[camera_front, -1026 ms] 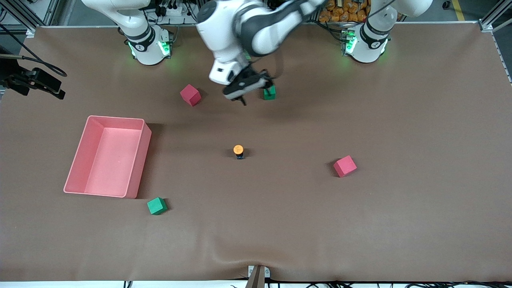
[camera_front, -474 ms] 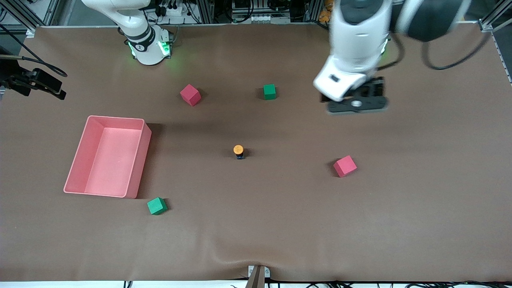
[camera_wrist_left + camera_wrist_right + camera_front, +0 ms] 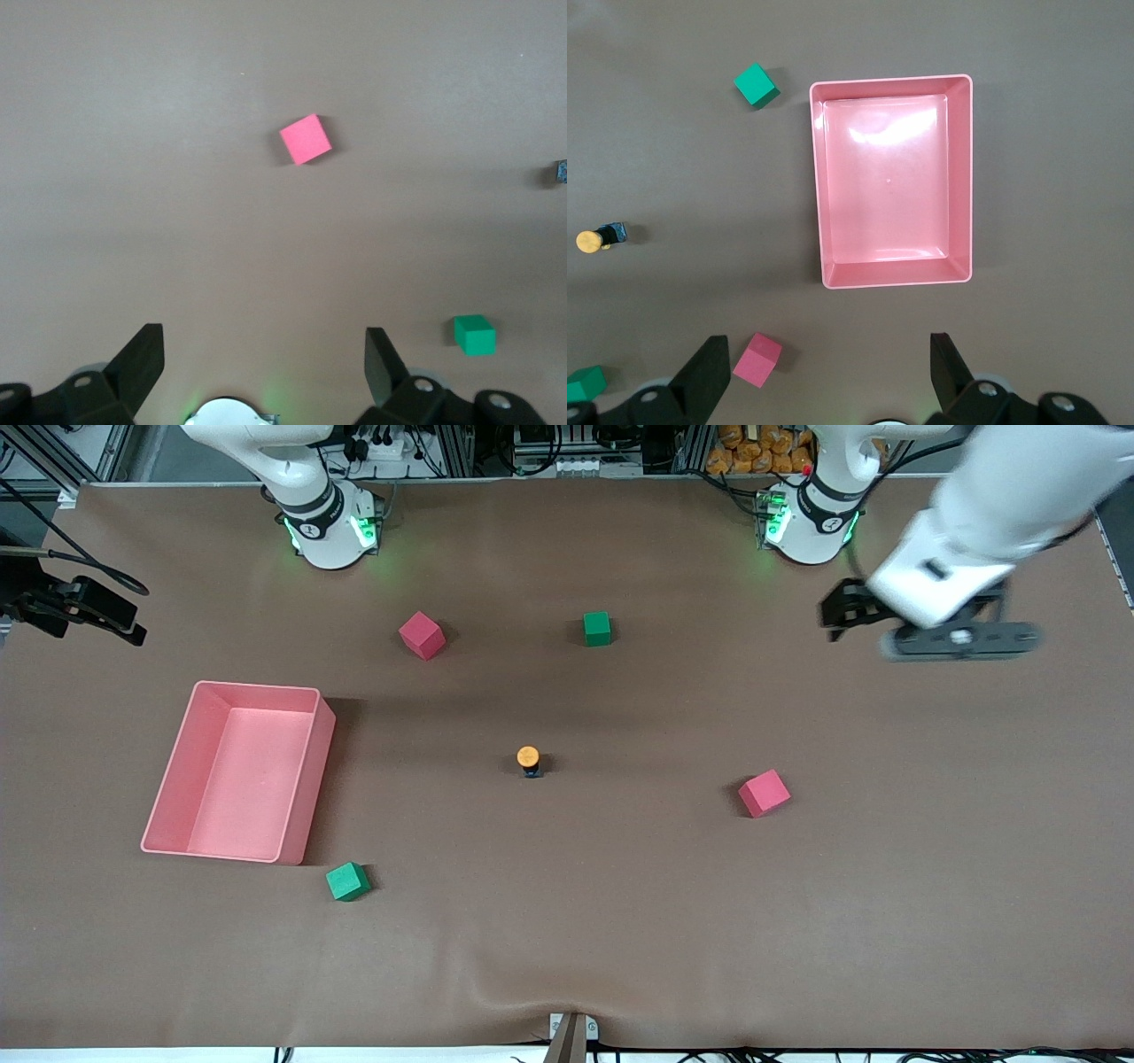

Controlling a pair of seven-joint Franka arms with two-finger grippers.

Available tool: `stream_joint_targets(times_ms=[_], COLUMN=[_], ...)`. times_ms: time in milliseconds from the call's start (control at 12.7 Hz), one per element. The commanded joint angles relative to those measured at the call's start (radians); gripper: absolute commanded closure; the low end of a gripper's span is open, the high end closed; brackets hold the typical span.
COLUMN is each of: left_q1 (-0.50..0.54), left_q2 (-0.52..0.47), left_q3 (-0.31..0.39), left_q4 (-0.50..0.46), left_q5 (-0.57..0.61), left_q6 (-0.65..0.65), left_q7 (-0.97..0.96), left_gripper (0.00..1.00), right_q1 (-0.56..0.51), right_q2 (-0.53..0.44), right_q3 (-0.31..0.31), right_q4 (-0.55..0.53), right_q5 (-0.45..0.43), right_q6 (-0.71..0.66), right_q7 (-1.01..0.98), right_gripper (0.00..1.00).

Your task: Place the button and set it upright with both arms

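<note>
1. Button, a tiny orange-capped push-button on a black-and-blue body (image 3: 528, 761), stood upright mid-table, ungripped.
2. I saw the left gripper (image 3: 961, 640) spread near its arm's table end, well apart.
3. My right gripper (image 3: 824, 372) hung spread high up, off to the side of the pink plastic tray (image 3: 959, 177).

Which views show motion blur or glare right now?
Front view: left gripper and its forearm smeared by motion; button and cubes sharp, with soft shadows. Right wrist view: sharp, bright glare patch on the pink bin floor. Left wrist view: crisp, evenly lit, no glare.
</note>
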Motion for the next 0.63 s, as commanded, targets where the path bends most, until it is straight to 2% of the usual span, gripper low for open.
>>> stream_joint_targets(times_ms=[0,395,553], left_q1=[0.107,0.196,0.269], left_q2=[-0.066,-0.124,-0.147], left_q3=[-0.01,-0.004,-0.001], left_q4=[-0.067,-0.086,-0.087], left_q5=[-0.025,-0.038,-0.118], left_q6=[0.013,0.033,0.033], left_q7=[0.086,0.132,0.211], left_gripper=[0.0,0.0,0.0], right_q1=[-0.011,-0.02,-0.02], right_q2=[0.001,0.001,0.001], right_q3=[0.004,0.004,0.004], right_q4=[0.012,0.012,0.012], right_q5=[0.016,0.016,0.016], right_q6=[-0.013,-0.015,-0.018], right_q7=[-0.008,-0.008,-0.008], right_gripper=[0.0,0.0,0.0])
